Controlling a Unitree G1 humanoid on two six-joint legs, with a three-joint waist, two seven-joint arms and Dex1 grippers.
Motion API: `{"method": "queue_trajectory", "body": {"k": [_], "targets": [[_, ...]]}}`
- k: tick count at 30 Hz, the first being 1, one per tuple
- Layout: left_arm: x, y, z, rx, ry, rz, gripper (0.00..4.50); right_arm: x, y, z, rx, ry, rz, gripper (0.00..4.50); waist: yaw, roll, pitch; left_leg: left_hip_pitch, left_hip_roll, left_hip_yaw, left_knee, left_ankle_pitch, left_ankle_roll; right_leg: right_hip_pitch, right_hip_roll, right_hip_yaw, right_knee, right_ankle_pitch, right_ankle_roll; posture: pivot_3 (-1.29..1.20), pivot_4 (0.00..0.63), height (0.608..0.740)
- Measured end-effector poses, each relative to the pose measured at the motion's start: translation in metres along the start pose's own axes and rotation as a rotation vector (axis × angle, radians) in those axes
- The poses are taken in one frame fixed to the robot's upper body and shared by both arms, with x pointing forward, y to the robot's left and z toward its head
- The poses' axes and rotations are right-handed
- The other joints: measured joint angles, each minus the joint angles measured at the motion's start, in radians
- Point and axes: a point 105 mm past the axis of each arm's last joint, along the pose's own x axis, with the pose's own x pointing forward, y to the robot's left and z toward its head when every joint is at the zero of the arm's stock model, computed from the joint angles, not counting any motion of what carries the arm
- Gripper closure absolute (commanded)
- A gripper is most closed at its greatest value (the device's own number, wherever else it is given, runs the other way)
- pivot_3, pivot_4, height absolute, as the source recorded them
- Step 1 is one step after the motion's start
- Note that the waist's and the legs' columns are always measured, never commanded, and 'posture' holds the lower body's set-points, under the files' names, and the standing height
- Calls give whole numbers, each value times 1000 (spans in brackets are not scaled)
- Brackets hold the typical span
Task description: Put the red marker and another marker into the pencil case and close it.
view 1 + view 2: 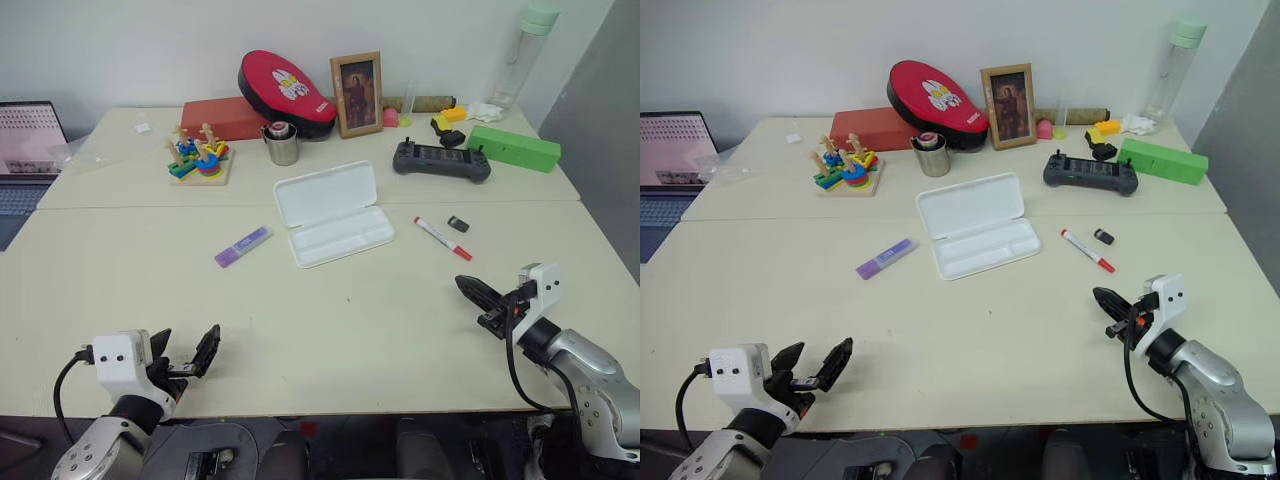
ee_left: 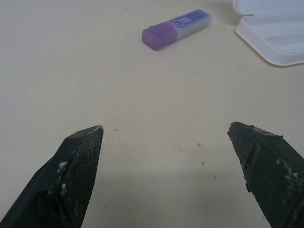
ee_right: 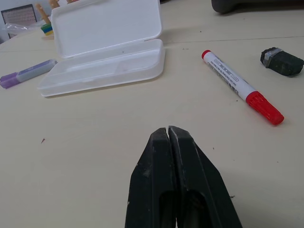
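Lying open at mid-worktop [image 1: 120,270], the pencil case [image 1: 333,213] is flanked by the red marker [image 1: 442,238] on its right and the purple marker [image 1: 242,246] on its left. The left pincer [image 1: 183,352] is spread wide near the worktop's front edge, while the right pincer [image 1: 472,289] is pressed together, empty.

I'm looking at a desk-like office or lab setup: pale tables [image 1: 300,330] against a plain wall, a laptop [image 1: 25,150], a handheld controller [image 1: 441,160], a framed picture [image 1: 357,93], scattered toys.
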Motion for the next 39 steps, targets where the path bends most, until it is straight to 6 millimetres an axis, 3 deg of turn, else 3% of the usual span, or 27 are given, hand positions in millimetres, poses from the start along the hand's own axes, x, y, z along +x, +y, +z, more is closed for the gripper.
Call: {"method": "queue_trajectory", "body": {"k": [39], "targets": [[10, -10, 7, 12, 15, -28, 0, 5, 5, 3, -15, 1, 37, 4482, 0, 0, 0, 0, 0, 0, 0, 0, 0, 0, 0, 0, 0, 0, 0, 0, 150, 740]]}}
